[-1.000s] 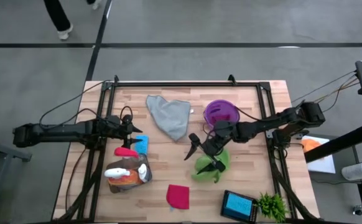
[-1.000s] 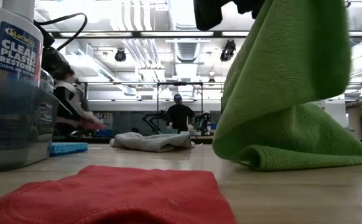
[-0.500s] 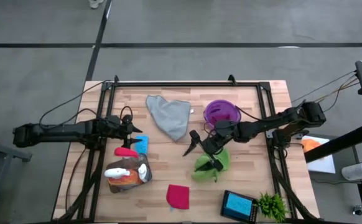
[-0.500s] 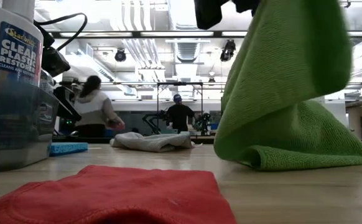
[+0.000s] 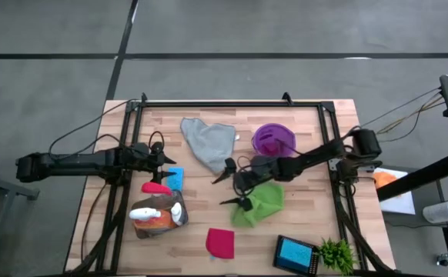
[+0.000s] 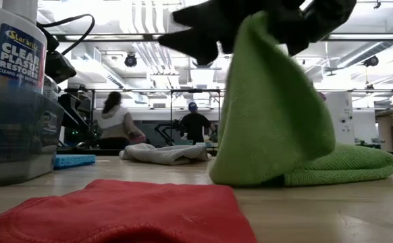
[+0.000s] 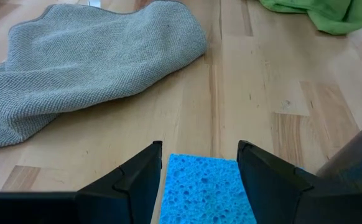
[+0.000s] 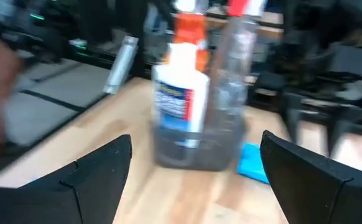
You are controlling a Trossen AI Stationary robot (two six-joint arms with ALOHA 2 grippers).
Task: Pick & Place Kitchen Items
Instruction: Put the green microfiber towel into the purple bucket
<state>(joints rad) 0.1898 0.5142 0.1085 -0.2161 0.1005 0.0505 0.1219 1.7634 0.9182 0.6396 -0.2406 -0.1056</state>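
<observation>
We're a bit worried the right gripper (image 5: 232,185), fingers spread wide mid-worktop, drags the green cloth (image 5: 261,201) draped against it, while the left gripper (image 5: 165,158) half-open straddles the blue sponge (image 7: 207,191).

Right hand (image 5: 231,187) moved toward the table's left side and middle, fingers spread. Green cloth (image 5: 260,201) dragged along, now stretched flatter. Background person (image 6: 116,123) walked further along behind the table.
</observation>
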